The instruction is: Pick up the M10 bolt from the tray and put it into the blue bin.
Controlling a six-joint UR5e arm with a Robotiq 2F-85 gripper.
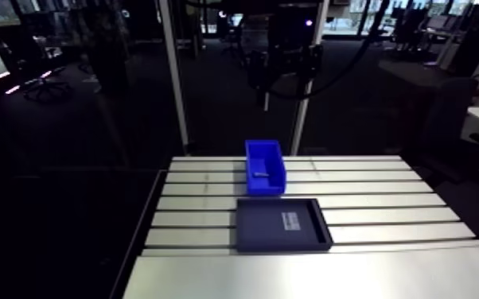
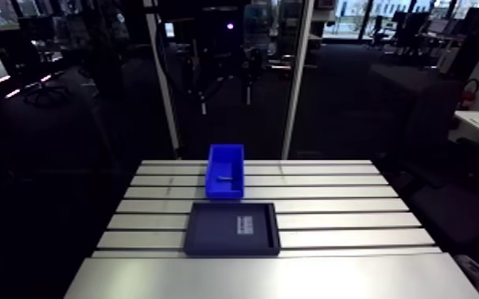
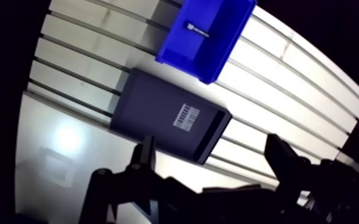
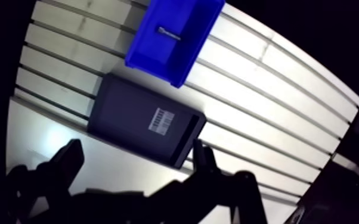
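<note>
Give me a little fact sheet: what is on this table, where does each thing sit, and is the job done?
Surface: slotted table
Container: blue bin, right next to the tray
Bolt: bolt lying inside the blue bin
Tray: dark tray, holding nothing but a white label
End effector: end effector above the table by the tray's edge, fingers apart, holding nothing
Job status: looks done, since the bolt is in the bin

- The arm view looks along the table (image 1: 370,274) from above its near end.
- The wrist view looks down from higher up; both show the tray (image 3: 152,110) and the bin (image 3: 220,50).
</note>
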